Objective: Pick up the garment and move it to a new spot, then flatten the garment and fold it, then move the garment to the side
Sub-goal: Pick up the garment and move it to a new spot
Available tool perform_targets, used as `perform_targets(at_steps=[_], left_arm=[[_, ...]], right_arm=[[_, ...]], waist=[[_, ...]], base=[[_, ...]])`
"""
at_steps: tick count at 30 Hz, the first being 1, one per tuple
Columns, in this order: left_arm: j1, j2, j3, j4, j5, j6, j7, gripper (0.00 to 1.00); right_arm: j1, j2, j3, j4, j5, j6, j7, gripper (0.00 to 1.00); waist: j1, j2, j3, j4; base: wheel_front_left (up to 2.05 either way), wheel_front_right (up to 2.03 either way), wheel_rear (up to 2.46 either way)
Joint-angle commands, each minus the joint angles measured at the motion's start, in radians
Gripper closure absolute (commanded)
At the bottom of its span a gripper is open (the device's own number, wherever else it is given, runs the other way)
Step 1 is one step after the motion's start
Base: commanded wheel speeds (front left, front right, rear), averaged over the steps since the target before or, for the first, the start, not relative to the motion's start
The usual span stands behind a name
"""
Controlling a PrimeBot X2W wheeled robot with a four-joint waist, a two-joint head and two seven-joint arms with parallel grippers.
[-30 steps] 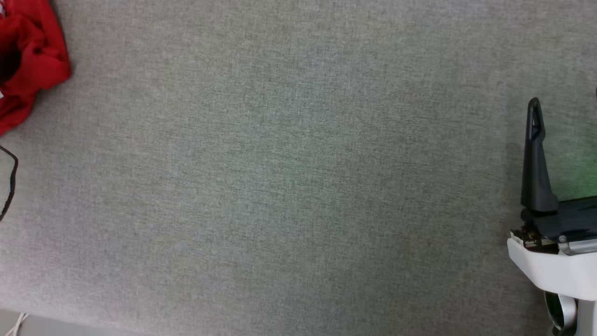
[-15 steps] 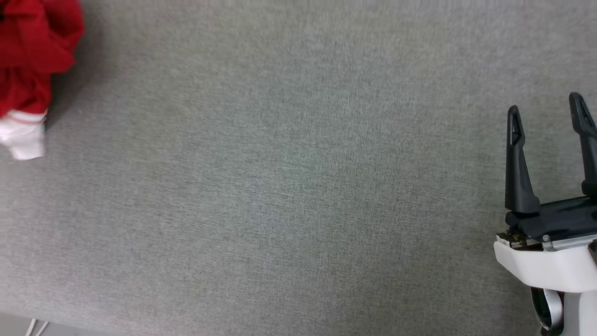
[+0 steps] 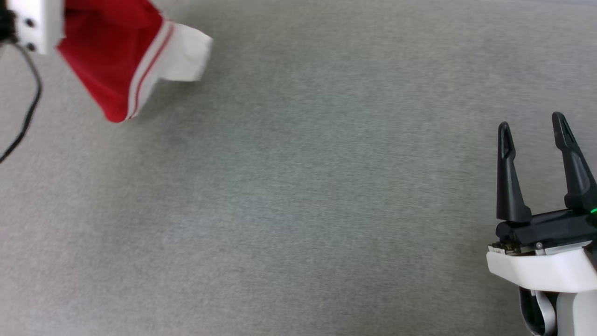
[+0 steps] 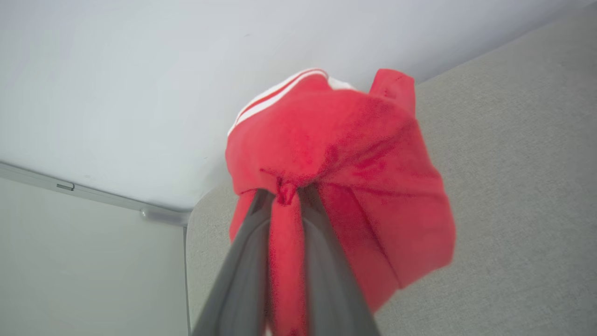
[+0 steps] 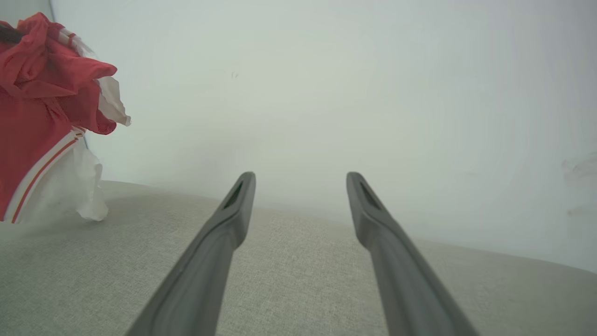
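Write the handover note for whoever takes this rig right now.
Left gripper: shut on a pinch of the garment.
Right gripper: open and holding nothing, above the grey fabric surface at the head view's lower right.
Garment: hangs bunched from the left gripper at the head view's upper left, one white sleeve dangling. I cannot tell if its lowest edge touches the surface.
Done: garment picked up.
Left: set it down at the new spot, flatten it, fold it, move it to the side.
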Motion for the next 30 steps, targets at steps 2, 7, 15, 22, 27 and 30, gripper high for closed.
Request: perform_targets(at_steps=[2,7,15,22,27,30], left_arm=[[-0.029,-0.011,-0.023,-0.037,0.010,0.000,0.007,1.00],[-0.073,-0.050,-0.089,-0.101,0.003,0.000,0.019,1.00],[-0.069,-0.114,-0.188,-0.157,-0.008,0.000,0.007,1.00],[0.038,-0.175,-0.292,-0.176,-0.023,0.000,-0.060,1.00],[0.144,-0.230,-0.397,-0.161,-0.022,0.000,-0.123,1.00],[0.202,-0.260,-0.460,-0.138,-0.034,0.000,-0.155,1.00]], right_arm=[[0.011,0.003,-0.001,0.004,0.015,-0.001,-0.002,0.00],[0.010,0.003,-0.003,0.014,0.044,-0.001,-0.002,0.00],[0.023,0.003,0.000,0.027,0.077,-0.001,-0.002,0.00],[0.035,0.003,-0.008,0.028,0.096,-0.001,-0.002,0.00],[0.037,0.003,-0.014,0.031,0.097,-0.001,-0.002,0.00],[0.037,0.003,-0.019,0.032,0.094,-0.001,-0.002,0.00]], waist=[[0.0001,0.0000,-0.026,-0.042],[0.0001,0.0000,-0.045,-0.113],[0.0001,0.0000,-0.061,-0.243],[0.0001,0.0000,-0.053,-0.315],[0.0001,0.0000,-0.043,-0.332],[0.0001,0.0000,-0.038,-0.333]], base=[[0.00,0.00,0.00],[0.00,0.00,0.00],[0.00,0.00,0.00],[0.00,0.00,0.00],[0.00,0.00,0.00],[0.00,0.00,0.00]])
